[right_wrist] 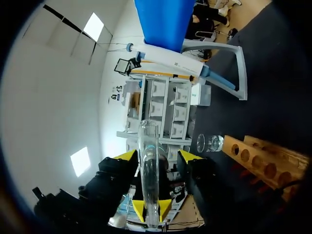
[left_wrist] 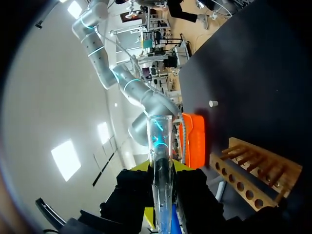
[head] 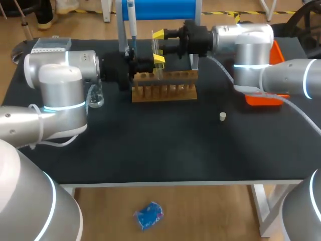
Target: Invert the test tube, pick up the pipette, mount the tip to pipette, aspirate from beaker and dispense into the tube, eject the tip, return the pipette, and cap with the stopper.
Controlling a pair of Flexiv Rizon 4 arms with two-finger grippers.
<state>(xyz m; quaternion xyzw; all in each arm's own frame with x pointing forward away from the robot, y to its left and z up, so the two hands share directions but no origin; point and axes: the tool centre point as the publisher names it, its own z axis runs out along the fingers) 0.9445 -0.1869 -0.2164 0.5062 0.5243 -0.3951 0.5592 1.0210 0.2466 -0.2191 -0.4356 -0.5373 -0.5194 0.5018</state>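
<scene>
A clear glass test tube (head: 156,49) is held in the air above the wooden rack (head: 165,86), between my two grippers. My left gripper (left_wrist: 163,195) is shut on the test tube (left_wrist: 161,161), with its fingers pressed to both sides. In the right wrist view, my right gripper (right_wrist: 157,157) stands open, its yellow tips apart from the test tube (right_wrist: 147,161) on either side. In the head view its tips (head: 158,34) show spread around the tube. The pipette (head: 132,22) hangs on the blue stand behind. The beaker (head: 96,98) sits by my left arm. The white stopper (head: 222,117) lies on the mat.
An orange bin (head: 266,98) sits at the right under my right arm. A clear tip box (head: 52,45) stands at the back left. The rack (right_wrist: 263,161) and beaker (right_wrist: 209,143) lie beside my right gripper. The stopper (left_wrist: 213,103) and orange bin (left_wrist: 194,139) show beyond my left gripper.
</scene>
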